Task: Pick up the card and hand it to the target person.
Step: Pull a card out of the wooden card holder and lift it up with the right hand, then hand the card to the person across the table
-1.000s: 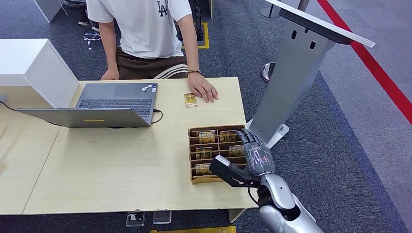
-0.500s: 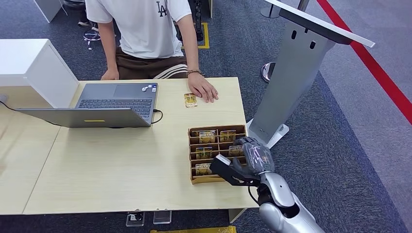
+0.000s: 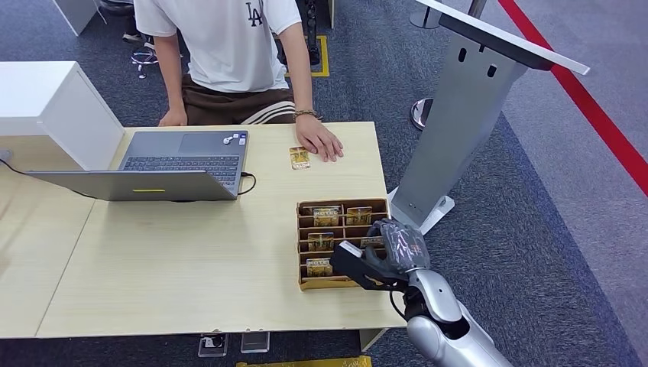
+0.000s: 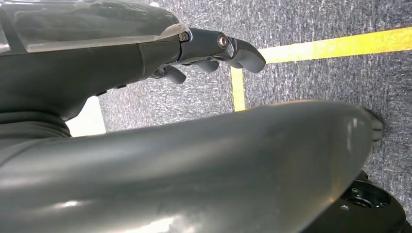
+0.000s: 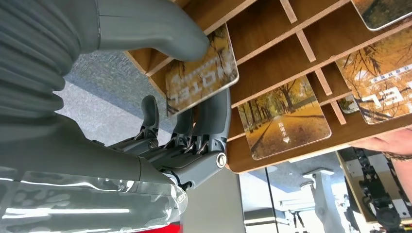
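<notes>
Pale wood table [image 3: 191,260] carries a grey laptop [image 3: 164,164] on the left and a brown slotted tray [image 3: 336,205] near the right edge, with cards standing in its compartments. Across the table a person [image 3: 229,46] in a white shirt rests a hand [image 3: 319,141] on the top, just beside a loose card [image 3: 299,157]. The right hand [image 3: 393,248] sits at the tray's right side, thumb and fingers [image 5: 214,114] pinching a tray card [image 5: 201,80] in a near compartment. The left hand [image 4: 214,48] hangs over carpet, fingers extended, holding nothing.
</notes>
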`<act>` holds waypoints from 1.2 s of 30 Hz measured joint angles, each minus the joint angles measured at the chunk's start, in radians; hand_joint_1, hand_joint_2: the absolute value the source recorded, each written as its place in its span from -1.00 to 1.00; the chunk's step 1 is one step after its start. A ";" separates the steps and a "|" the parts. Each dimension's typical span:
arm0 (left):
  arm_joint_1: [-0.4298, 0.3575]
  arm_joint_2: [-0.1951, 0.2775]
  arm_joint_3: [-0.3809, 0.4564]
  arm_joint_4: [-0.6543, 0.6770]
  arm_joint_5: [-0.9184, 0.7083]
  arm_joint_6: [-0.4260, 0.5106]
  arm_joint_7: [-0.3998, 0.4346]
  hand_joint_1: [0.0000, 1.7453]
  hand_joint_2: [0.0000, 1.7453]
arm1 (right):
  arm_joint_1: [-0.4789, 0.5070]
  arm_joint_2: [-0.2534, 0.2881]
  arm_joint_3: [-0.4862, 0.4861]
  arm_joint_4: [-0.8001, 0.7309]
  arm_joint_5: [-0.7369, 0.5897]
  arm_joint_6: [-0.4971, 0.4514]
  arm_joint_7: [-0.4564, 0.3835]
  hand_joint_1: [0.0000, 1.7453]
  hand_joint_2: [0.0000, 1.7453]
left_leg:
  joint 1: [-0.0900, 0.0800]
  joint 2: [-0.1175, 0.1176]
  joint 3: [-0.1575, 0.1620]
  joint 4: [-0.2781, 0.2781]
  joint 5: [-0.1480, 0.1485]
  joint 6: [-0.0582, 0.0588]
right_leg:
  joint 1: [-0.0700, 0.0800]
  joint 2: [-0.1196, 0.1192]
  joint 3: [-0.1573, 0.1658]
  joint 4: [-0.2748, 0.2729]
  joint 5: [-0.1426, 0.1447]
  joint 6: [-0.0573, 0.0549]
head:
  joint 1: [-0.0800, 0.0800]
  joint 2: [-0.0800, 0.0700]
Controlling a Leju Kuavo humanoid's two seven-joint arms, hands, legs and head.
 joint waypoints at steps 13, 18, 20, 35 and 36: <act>0.000 0.001 -0.002 0.000 0.002 -0.041 -0.004 -1.00 -1.00 | -0.002 0.001 0.003 0.005 -0.014 -0.016 -0.012 0.92 1.00 | 0.000 0.000 0.000 0.000 0.000 0.000 | 0.000 0.000 0.000 0.000 0.000 0.000 | 0.000 0.000; -0.001 0.004 -0.002 0.000 0.016 -0.077 -0.021 -1.00 -1.00 | -0.002 0.002 0.004 0.005 -0.015 -0.019 -0.017 1.00 1.00 | 0.000 0.000 0.000 0.000 0.000 0.000 | 0.000 0.000 0.000 0.000 0.000 0.000 | 0.000 0.000; -0.001 0.005 -0.002 0.000 0.019 -0.077 -0.021 -1.00 0.00 | -0.002 0.002 0.004 0.005 -0.015 -0.019 -0.017 1.00 1.00 | 0.000 0.000 0.000 0.000 0.000 0.000 | 0.000 0.000 0.000 0.000 0.000 0.000 | 0.000 0.000; -0.001 0.011 -0.003 0.000 0.025 -0.056 -0.033 -1.00 1.00 | -0.002 0.005 0.004 0.005 -0.016 -0.034 -0.038 1.00 1.00 | 0.000 0.000 0.000 0.000 0.000 0.000 | 0.000 0.000 0.000 0.000 0.000 0.000 | 0.000 0.000; -0.001 0.012 -0.003 0.000 0.027 -0.053 -0.030 -1.00 1.00 | -0.002 0.005 0.004 0.004 -0.017 -0.036 -0.040 1.00 1.00 | 0.000 0.000 0.000 0.000 0.000 0.000 | 0.000 0.000 0.000 0.000 0.000 0.000 | 0.000 0.000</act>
